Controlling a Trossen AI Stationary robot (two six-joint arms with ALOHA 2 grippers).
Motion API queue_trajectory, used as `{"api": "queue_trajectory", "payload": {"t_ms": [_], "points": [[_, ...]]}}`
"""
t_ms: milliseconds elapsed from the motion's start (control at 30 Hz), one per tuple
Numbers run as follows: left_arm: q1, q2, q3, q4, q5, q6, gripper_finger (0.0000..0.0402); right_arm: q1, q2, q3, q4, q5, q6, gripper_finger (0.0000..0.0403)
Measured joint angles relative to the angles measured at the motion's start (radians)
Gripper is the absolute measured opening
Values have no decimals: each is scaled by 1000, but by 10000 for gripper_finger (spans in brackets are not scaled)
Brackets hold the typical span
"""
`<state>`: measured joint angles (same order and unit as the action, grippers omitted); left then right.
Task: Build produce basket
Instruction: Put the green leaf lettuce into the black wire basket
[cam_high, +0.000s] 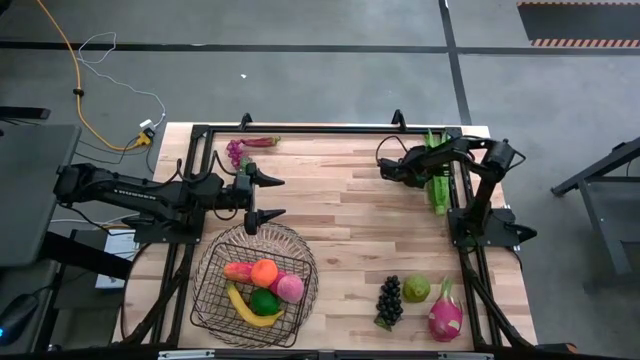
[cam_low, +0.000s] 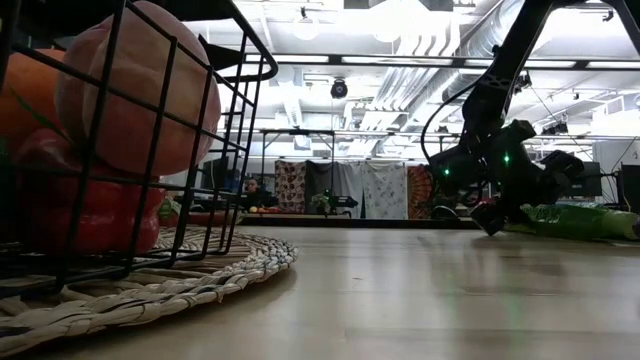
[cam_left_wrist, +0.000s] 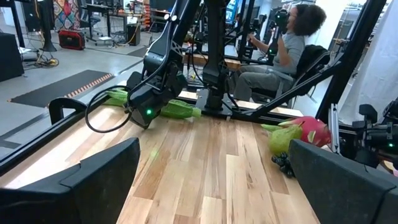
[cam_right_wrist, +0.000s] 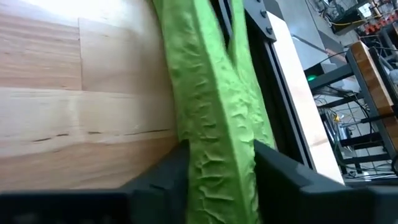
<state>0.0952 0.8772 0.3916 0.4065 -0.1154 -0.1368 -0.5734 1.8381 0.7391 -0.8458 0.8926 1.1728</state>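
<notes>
Right hand (cam_right_wrist: 217, 180): pinching the crinkly green vegetable (cam_right_wrist: 214, 112) at the surface's (cam_high: 350, 230) far edge.
Left hand (cam_high: 268, 197): hovering spread beside the basket (cam_high: 215, 300).

This is a big robot lab or workshop, not a home. The floor (cam_high: 330, 70) is bare grey concrete with dark lines and a striped warning patch. An orange cable (cam_high: 75, 75) runs loose across it. Pipes and long lights (cam_low: 330, 62) hang from the open ceiling. Patterned cloths (cam_low: 345, 190) hang at the far wall. A person (cam_left_wrist: 280, 53) sits in a chair among black metal frames and more robot gear. The wooden table (cam_high: 350, 210) has a black metal frame around it, with two dark robot arms fixed on it.
</notes>
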Motion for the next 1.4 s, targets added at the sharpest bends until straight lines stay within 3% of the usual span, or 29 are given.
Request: {"api": "queue_trajectory", "payload": {"t_ms": [233,467,733,900,1000,1167,1400], "points": [[0,0,0,0,0,1,399,48,-38,-6,-9,38,-17,52],[0,0,0,1,-14,9,399,190,-252,-5,29,161,-43,28],[0,0,0,1,-25,8,399,424,-538,-5,372,276,-375,24],[0,0,0,2,-23,-23,399,559,-605,-3,703,269,-675,24],[0,0,0,2,-6,-43,399,607,-605,-3,928,164,-861,24],[0,0,0,7,-1,-45,399,621,-541,-2,1313,-220,-1080,23],[0,36,0,90,-9,-48,399,571,-319,-2,1867,-629,-1102,23]]}}
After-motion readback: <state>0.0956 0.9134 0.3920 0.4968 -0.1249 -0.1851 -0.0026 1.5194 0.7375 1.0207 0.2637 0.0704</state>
